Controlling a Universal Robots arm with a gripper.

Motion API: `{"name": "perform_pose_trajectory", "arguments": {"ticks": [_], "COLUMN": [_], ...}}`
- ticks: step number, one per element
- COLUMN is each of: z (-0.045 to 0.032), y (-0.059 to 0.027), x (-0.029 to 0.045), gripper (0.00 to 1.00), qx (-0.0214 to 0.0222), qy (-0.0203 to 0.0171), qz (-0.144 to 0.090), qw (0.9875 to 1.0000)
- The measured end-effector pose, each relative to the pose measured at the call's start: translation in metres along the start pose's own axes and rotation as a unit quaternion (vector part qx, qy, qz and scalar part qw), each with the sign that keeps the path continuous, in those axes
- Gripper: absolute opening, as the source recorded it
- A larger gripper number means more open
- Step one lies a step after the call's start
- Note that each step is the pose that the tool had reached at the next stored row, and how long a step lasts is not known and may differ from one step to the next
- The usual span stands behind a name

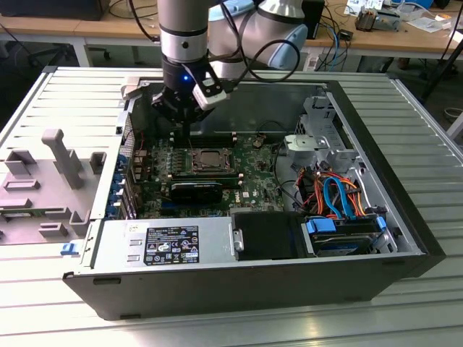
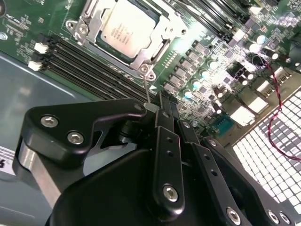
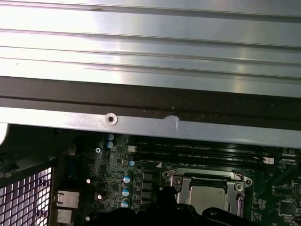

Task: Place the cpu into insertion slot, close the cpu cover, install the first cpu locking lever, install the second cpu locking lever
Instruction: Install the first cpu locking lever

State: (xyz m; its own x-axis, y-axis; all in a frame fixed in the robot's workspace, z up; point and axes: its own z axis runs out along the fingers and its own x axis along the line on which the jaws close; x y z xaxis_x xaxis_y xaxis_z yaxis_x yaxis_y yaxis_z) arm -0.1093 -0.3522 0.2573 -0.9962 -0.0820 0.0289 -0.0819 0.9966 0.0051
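Jaws together at thin locking lever (image 2: 147,89); cpu (image 2: 128,27), faintly printed, sits under cpu cover (image 2: 141,57).

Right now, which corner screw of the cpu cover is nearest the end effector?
The screw beside the thin metal rod; the other screws sit farther away.

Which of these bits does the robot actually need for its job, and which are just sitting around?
For the job: cpu in its socket; cpu cover; locking lever; tool at that lever.
Just there: power supply; orange and blue cables; grey plastic part outside the case.
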Motion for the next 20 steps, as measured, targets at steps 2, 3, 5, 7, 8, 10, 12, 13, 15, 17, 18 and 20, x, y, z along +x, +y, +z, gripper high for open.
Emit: {"name": "perform_pose_trajectory", "arguments": {"ticks": [2, 3, 5, 7, 8, 10, 12, 13, 15, 17, 18, 20], "z": [-0.0001, -0.0001, -0.0002, -0.0002, -0.0003, -0.0003, -0.0004, -0.0005, -0.0005, -0.0006, -0.0006, -0.0006], "y": [-0.0002, -0.0003, -0.0005, -0.0006, -0.0007, -0.0009, -0.0011, -0.0012, -0.0013, -0.0015, -0.0015, -0.0016], "x": [-0.0026, -0.0038, -0.0062, -0.0084, -0.0094, -0.0116, -0.0146, -0.0154, -0.0170, -0.0192, -0.0199, -0.0213], "gripper": [0.11, 0.11, 0.11, 0.11, 0.11, 0.11, 0.11, 0.11, 0.11, 0.11, 0.11, 0.11], "qx": [0.0000, 0.0000, -0.0001, -0.0001, -0.0001, -0.0001, -0.0001, -0.0001, -0.0001, -0.0002, -0.0002, -0.0002], "qy": [0.0004, 0.0006, 0.0009, 0.0012, 0.0014, 0.0017, 0.0021, 0.0023, 0.0025, 0.0028, 0.0028, 0.0030], "qz": [0.000, 0.000, -0.001, -0.001, -0.001, -0.001, -0.001, -0.001, -0.001, -0.002, -0.002, -0.002], "qw": [1.0000, 1.0000, 1.0000, 1.0000, 1.0000, 1.0000, 1.0000, 1.0000, 1.0000, 1.0000, 1.0000, 1.0000]}}
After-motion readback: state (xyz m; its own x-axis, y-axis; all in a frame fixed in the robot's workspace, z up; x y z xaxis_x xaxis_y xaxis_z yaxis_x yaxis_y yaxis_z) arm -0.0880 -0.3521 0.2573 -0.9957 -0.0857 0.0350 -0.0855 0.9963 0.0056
